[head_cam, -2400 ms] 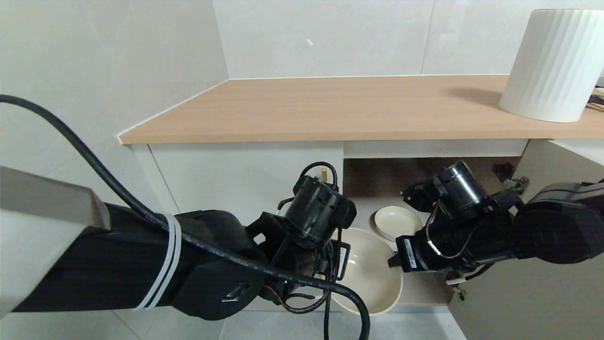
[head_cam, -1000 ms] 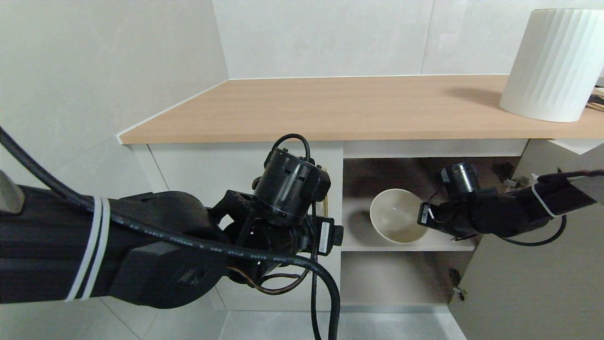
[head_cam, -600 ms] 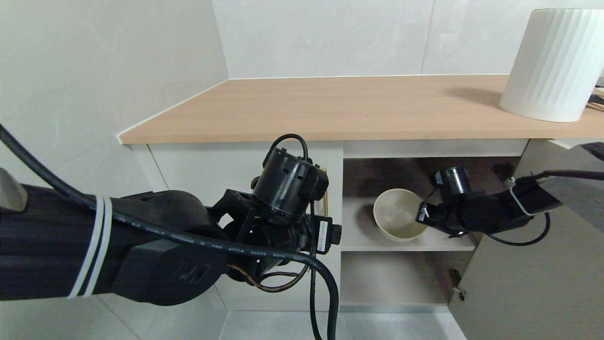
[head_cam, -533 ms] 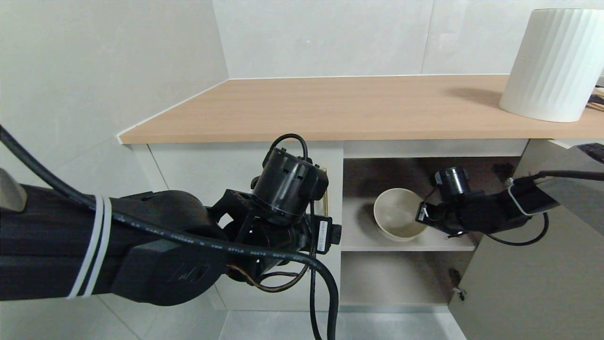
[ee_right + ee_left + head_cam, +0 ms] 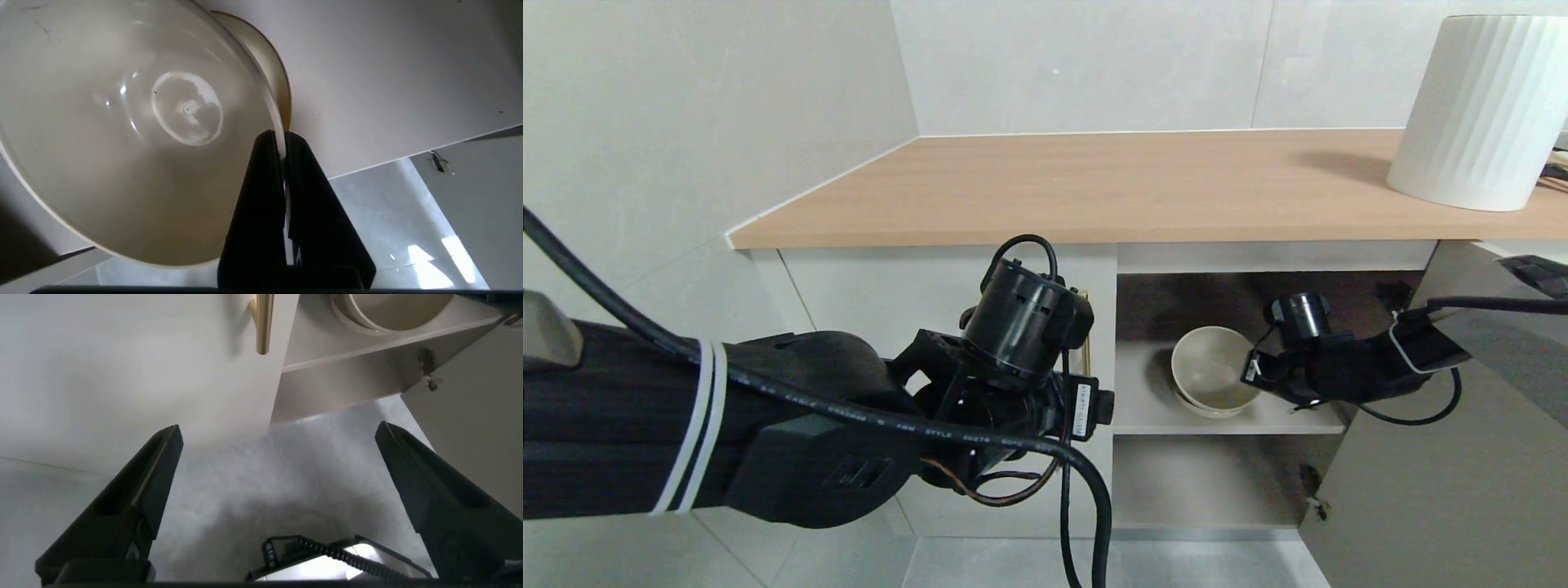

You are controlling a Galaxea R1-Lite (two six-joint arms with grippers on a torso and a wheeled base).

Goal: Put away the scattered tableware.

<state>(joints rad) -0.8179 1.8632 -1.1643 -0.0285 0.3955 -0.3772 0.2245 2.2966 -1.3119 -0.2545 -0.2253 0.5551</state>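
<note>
Bowl [image 5: 1213,371]: centre-right of frame, on mid shelf [image 5: 1143,418], nested on small dish [image 5: 265,57].
R gripper [image 5: 282,175]: we still pinch its rim.
L gripper [image 5: 278,433]: fingers apart, empty.
Change: lowered & levelled in last sec; we reckon release comes next.

My left arm [image 5: 792,433] black and bulky, thick black cable [image 5: 1099,539], two white bands [image 5: 690,425], white label [image 5: 1080,406], my right arm [image 5: 1339,367] black too

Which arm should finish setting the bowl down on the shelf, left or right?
Right. The right tool is clamped on the bowl at its rim, inside the open cabinet, over the small dish on the shelf. The left tool is open and empty, outside by the closed door.
</note>
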